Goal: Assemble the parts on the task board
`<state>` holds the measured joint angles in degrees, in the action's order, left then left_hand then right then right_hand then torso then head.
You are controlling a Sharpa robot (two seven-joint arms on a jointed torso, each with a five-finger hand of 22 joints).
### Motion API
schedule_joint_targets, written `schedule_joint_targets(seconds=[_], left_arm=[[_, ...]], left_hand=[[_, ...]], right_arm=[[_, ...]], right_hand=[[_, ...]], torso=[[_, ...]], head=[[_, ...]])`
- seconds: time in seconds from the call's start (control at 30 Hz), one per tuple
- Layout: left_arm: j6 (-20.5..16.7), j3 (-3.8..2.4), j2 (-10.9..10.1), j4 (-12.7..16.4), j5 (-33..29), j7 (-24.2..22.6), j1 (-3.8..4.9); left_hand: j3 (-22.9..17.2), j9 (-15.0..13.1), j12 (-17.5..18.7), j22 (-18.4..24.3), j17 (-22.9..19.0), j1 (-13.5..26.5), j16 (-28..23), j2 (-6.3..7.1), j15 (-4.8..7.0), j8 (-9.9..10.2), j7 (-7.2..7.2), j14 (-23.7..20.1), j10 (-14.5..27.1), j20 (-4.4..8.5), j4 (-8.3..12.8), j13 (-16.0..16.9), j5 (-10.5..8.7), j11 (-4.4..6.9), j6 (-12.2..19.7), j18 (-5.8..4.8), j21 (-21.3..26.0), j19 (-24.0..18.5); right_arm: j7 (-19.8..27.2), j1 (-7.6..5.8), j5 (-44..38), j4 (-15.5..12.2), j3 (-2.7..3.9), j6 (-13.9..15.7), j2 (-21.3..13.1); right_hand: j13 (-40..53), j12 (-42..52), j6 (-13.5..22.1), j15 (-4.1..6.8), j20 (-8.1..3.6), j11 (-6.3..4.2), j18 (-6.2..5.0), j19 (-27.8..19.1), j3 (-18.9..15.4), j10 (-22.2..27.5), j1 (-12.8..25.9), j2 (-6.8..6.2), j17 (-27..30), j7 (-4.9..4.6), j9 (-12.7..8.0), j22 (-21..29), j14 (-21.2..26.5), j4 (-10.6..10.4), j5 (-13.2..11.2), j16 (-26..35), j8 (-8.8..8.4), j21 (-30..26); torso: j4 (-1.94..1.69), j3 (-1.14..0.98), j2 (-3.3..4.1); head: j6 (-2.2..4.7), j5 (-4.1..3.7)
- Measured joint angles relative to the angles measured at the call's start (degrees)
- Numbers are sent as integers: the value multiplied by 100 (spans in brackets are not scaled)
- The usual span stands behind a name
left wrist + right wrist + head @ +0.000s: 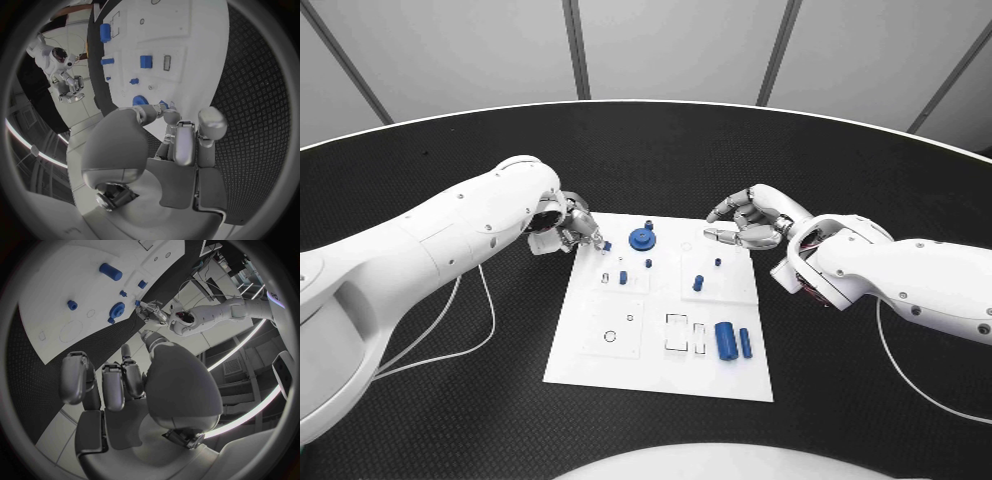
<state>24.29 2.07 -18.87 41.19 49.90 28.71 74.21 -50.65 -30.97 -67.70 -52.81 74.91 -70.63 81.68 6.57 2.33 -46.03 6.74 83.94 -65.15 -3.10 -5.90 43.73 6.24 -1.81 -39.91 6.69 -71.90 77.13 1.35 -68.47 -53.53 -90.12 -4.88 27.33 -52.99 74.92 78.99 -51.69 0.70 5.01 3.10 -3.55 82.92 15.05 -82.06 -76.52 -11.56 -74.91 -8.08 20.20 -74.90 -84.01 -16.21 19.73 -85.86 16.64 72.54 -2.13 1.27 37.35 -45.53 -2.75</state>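
A white task board lies in the middle of a round black table, with two white robot arms reaching in over its far end. The left hand sits at the board's far left corner, fingertips pinched together on a small blue part just beside the blue gear; the left wrist view shows the same fingers closed around that blue piece at the board's edge. The right hand hangs at the far right corner, its fingers curled loosely inward and holding nothing. Nine blue parts can be counted on the board: the gear, the small piece in the left hand's grasp, five short pegs standing in the middle area and beside the gear, and a thick cylinder lying just beside a thin pin near the right edge. Several recesses show, including one ring-shaped outline and two rectangular slots.
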Motion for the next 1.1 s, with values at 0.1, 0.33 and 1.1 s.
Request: schedule_joint_targets(seconds=[0.1,0.33,1.1], left_arm=[[-16,0,-30,39,-98,-26,0],[-109,1,-184,270,-401,-35,2],[-639,122,-1155,1626,-683,45,7]], left_hand=[[-21,-2,-42,0,0,110,37,17,0,-62,-3,0,-30,0,21,42,211,1,-3,0,0,0],[-1,-16,-172,-17,0,520,98,99,16,-126,-11,12,-235,0,121,215,1059,83,-160,1,-27,0],[43,101,-537,-138,0,1206,137,182,146,-192,-138,-4,-798,89,420,1028,2272,213,-540,0,-99,89]], right_arm=[[0,0,0,1,0,0,-1],[-2,0,0,5,0,-3,-9],[0,0,0,48,-1,-9,-12]], right_hand=[[0,0,0,0,0,0,0,0,0,0,0,0,0,0,0,0,0,0,0,0,0,0],[0,0,0,2,0,0,0,0,0,0,0,0,0,0,0,0,2,0,0,0,0,0],[-1,0,0,20,0,0,0,0,17,0,0,0,1,0,0,0,20,17,-2,0,-2,0]], torso=[[0,-1,-2],[-1,-2,-12],[-50,9,-114]], head=[[2,4],[8,16],[-31,51]])
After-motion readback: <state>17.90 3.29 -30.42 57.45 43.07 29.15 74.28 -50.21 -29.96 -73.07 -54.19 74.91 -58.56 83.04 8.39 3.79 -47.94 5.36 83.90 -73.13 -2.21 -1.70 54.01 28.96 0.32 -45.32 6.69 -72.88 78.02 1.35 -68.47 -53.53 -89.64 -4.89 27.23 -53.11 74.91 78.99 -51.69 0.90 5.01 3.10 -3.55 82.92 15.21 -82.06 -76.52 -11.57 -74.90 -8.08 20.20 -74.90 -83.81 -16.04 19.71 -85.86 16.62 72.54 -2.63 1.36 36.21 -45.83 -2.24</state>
